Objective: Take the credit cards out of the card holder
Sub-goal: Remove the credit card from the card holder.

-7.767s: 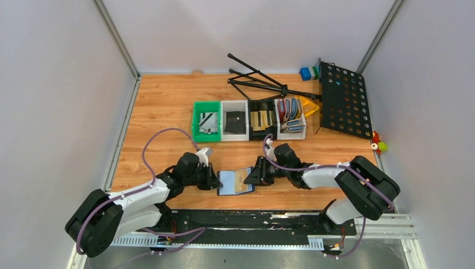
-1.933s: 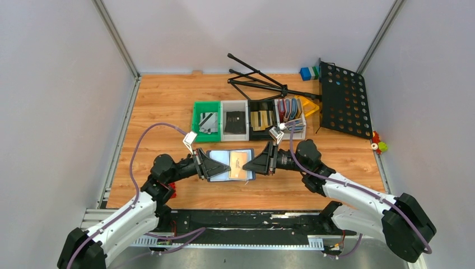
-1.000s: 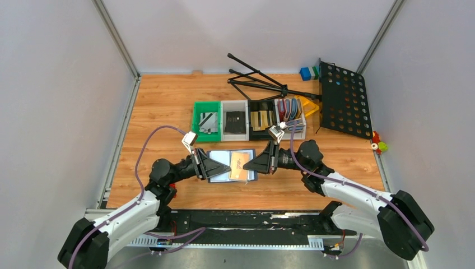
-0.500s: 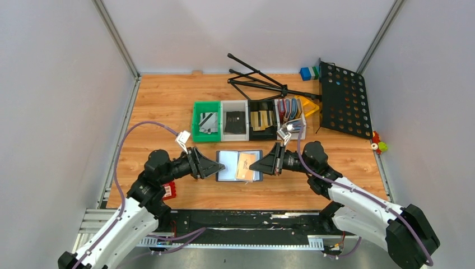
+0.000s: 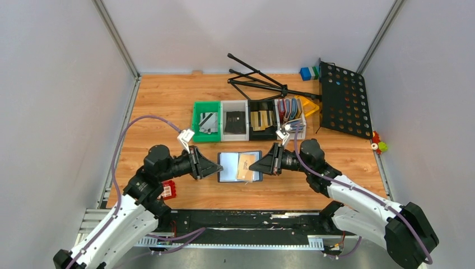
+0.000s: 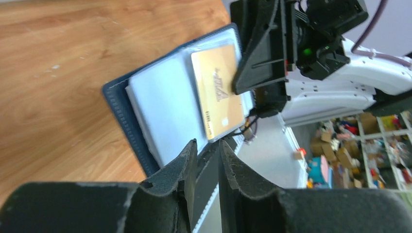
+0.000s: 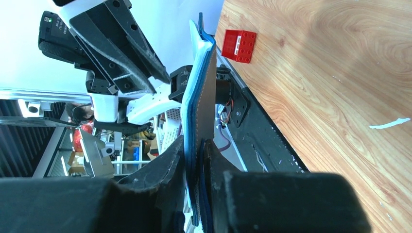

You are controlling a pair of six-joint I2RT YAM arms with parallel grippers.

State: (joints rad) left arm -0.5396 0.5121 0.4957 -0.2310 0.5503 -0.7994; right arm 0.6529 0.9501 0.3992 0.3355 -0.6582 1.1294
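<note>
Both arms reach high over the desk (image 5: 162,106), their hands facing each other at its centre. The right hand (image 5: 255,166) is clamped on the right edge of the open card holder (image 5: 228,167). A tan-gold credit card (image 5: 245,166) lies on the holder's right page. The left hand (image 5: 214,167) sits just left of the holder, jaws narrowly apart and empty. A red block (image 5: 168,190) lies beside the left arm. Behind stand four bins:
- green bin (image 5: 195,120): silver-grey cards
- white bin (image 5: 222,120): dark cards
- black bin (image 5: 250,121): gold cards
- end bin (image 5: 291,135): upright holders
</note>
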